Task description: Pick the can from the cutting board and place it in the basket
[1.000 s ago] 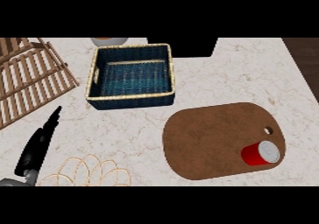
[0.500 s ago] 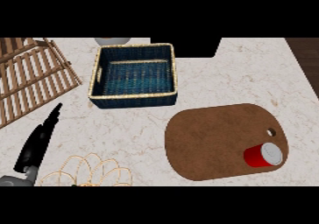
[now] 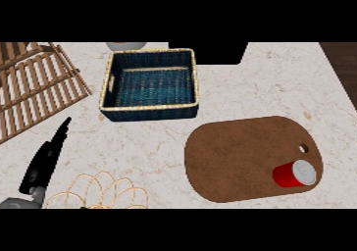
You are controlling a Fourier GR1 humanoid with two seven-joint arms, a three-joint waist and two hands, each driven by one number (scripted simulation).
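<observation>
Fingers of the left hand lie straight at lower left, nothing held, while the can stands upright on the board at lower right, so grasp its sides squarely before carrying it to the basket at upper left.

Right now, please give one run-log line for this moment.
can: upright on cutting board | basket: holds nothing | left hand: open, lower left | right hand: not in view

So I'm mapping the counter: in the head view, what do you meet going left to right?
Wooden rack → left hand → basket → cutting board → can.
</observation>
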